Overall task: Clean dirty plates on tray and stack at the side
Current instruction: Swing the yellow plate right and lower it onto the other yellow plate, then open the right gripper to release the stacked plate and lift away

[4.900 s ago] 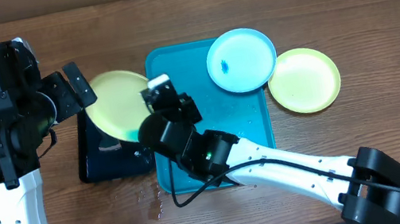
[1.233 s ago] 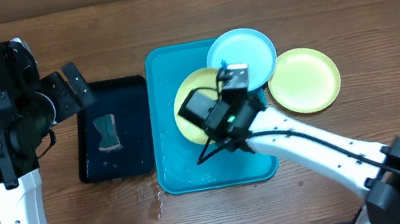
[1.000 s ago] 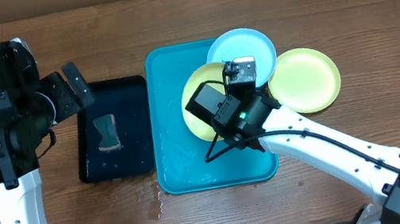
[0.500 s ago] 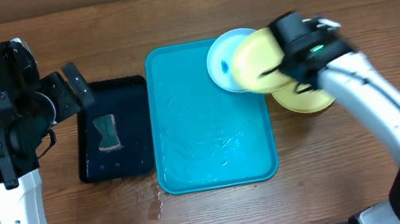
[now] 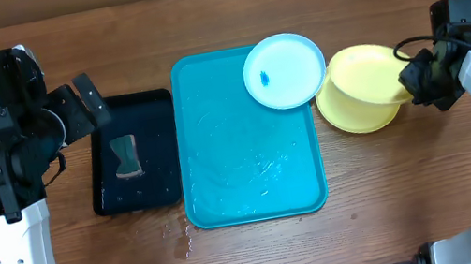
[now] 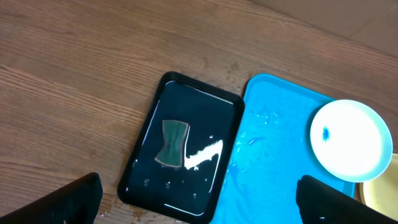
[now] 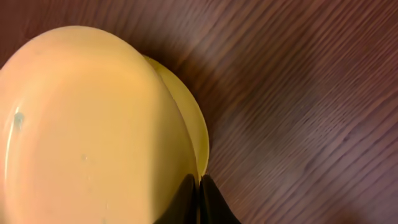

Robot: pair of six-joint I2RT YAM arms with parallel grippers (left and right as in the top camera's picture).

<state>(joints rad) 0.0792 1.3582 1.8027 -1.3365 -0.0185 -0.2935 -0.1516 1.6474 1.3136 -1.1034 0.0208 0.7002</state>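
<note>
The turquoise tray [image 5: 241,169] lies wet on the wooden surface [image 5: 216,12]. Left of it stands a black tray [image 5: 143,118] with a sponge [image 5: 127,156]. The blue plate [image 5: 288,72] on the tray's upper right corner is uncovered again. The yellow plate [image 5: 361,74] has moved right of the tray and is tilted over the second yellow plate [image 5: 347,119], with the right gripper [image 5: 410,85] clenched on its rim. Left of the tray, the left gripper [image 5: 85,107] stays released.

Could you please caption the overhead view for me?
Right gripper holds one yellow-green plastic plate tilted above a second yellow-green plate.
</note>
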